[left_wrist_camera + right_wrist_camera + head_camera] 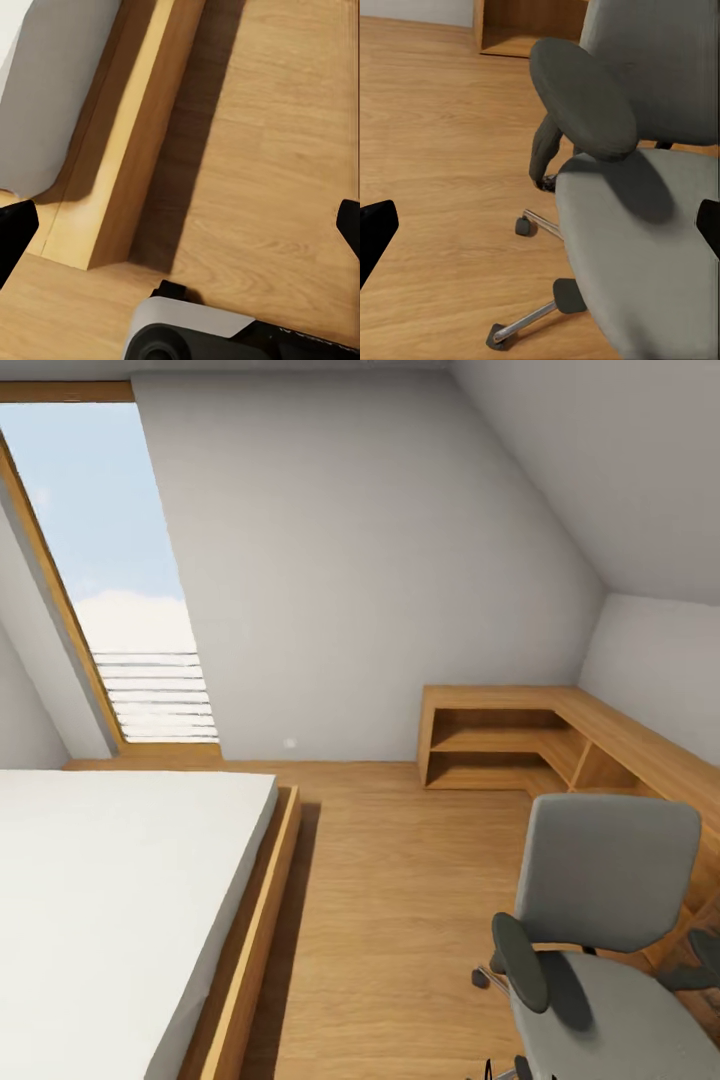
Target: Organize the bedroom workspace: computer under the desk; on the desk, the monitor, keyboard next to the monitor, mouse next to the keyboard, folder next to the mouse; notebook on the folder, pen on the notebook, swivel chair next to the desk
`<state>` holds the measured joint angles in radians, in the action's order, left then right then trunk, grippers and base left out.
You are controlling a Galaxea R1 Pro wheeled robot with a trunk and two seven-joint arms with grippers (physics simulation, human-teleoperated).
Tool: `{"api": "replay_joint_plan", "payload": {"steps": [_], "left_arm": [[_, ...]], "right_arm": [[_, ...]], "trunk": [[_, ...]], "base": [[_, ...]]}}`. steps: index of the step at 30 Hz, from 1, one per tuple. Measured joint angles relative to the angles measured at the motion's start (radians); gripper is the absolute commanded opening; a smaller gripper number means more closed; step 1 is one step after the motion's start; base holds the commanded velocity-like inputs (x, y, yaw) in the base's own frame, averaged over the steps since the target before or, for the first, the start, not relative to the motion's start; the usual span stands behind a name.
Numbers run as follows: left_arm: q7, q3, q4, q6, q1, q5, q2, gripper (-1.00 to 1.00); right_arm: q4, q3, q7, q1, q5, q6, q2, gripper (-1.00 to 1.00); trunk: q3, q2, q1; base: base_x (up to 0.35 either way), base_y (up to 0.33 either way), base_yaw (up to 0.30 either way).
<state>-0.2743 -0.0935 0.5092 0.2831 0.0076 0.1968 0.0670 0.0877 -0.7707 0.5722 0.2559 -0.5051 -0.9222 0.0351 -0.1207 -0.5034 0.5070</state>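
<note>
The swivel chair [610, 880] stands at the lower right of the head view on the wood floor, grey with black armrests, its back toward the wooden shelving. In the right wrist view the swivel chair's seat [645, 247] lies close below; the part I see is bare grey fabric, with a black armrest [581, 97] above it and chrome legs on casters underneath. My right gripper [540, 229] is open, its black fingertips [375, 232] at the picture's edges, hovering beside the seat. My left gripper [180, 229] is open over the floor next to the bed frame [127, 150].
A low bed [110, 900] with a white mattress and wooden frame takes up the left. An L-shaped wooden shelf unit [520, 730] runs along the far and right walls. A tall slanted window [120, 560] is at the far left. Bare plank floor [400, 900] lies between bed and chair.
</note>
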Motion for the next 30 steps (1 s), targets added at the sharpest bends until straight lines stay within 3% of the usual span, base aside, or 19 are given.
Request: {"api": "replay_joint_plan", "payload": {"steps": [9, 14, 20, 21, 23, 24, 25, 26, 27, 30], "left_arm": [[0.0, 0.005, 0.044, 0.001, 0.0, 0.004, 0.001, 1.0], [-0.004, 0.005, 0.082, 0.0, 0.0, 0.009, 0.004, 1.0], [-0.006, 0.004, 0.086, -0.003, 0.0, 0.011, 0.006, 1.0], [-0.006, 0.001, 0.124, -0.07, 0.0, 0.01, 0.019, 1.0], [-0.007, -0.001, 0.186, -0.142, 0.0, 0.01, 0.031, 1.0], [-0.011, -0.003, 0.321, -0.414, -0.001, 0.015, 0.059, 1.0], [-0.015, -0.005, 0.514, -0.493, -0.003, 0.01, 0.069, 1.0], [-0.024, -0.005, 0.606, -0.555, -0.011, 0.009, 0.075, 1.0], [-0.042, -0.005, 0.656, -0.638, -0.034, 0.012, 0.082, 1.0], [-0.077, -0.005, 0.701, -0.746, -0.101, 0.036, 0.104, 1.0]], "right_arm": [[-0.001, 0.0, -0.022, 0.0, 0.0, 0.0, -0.001, 1.0], [-0.001, 0.0, -0.083, 0.0, 0.0, 0.013, -0.003, 1.0], [0.0, 0.005, -0.101, 0.001, -0.007, 0.023, -0.002, 1.0], [0.025, -0.003, -0.108, 0.009, 0.005, 0.037, 0.001, 1.0], [0.044, 0.001, -0.11, 0.026, 0.0, 0.065, 0.0, 1.0], [0.121, 0.001, -0.132, 0.072, -0.003, 0.265, 0.001, 1.0], [0.145, 0.001, -0.145, 0.169, -0.001, 0.327, 0.002, 1.0], [0.165, 0.002, -0.166, 0.184, -0.001, 0.388, 0.004, 1.0], [0.197, 0.003, -0.195, 0.212, -0.001, 0.473, 0.007, 1.0], [0.26, 0.007, -0.222, 0.257, -0.003, 0.618, 0.009, 1.0]], "trunk": [[0.002, 0.0, 0.0], [-0.013, -0.035, 0.019], [-0.032, -0.077, 0.042], [-0.035, -0.084, 0.046], [-0.041, -0.098, 0.054], [-0.045, -0.105, 0.057], [-0.047, -0.112, 0.061], [-0.05, -0.119, 0.065], [-0.053, -0.126, 0.069], [-0.063, -0.147, 0.081]], "base": [[0.008, -0.007, -0.036], [0.001, -0.001, -0.003], [0.0, 0.0, 0.0], [0.0, 0.0, 0.0], [0.0, 0.0, 0.0], [0.0, 0.0, 0.0], [0.0, 0.0, 0.0], [0.0, 0.0, 0.0], [0.0, 0.0, 0.0], [0.0, 0.0, 0.0]]}}
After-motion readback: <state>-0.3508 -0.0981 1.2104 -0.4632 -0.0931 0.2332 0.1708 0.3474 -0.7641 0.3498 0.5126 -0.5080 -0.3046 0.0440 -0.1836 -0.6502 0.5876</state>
